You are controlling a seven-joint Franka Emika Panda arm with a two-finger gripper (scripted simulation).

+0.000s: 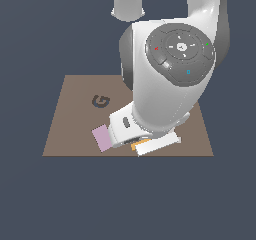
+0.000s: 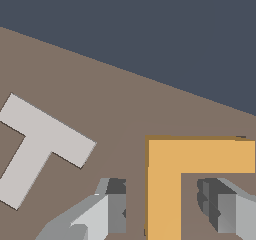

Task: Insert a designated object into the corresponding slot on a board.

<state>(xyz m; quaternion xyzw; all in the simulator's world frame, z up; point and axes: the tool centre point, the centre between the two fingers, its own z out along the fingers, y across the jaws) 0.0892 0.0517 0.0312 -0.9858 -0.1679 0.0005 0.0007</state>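
Looks like the release step: the tool sits spread wide around one leg of the orange L piece lying flat on the board, so backing away comes next.

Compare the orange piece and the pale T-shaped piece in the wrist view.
The orange piece is L-shaped; the T-shaped piece is pale grey-white. The orange piece sits between the open pincer's fingers; the T-shaped piece lies off to the side, outside them. Both lie flat on the brown board.

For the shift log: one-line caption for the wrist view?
Open gripper straddling the orange L-shaped piece on the brown board, white T-shaped piece nearby.
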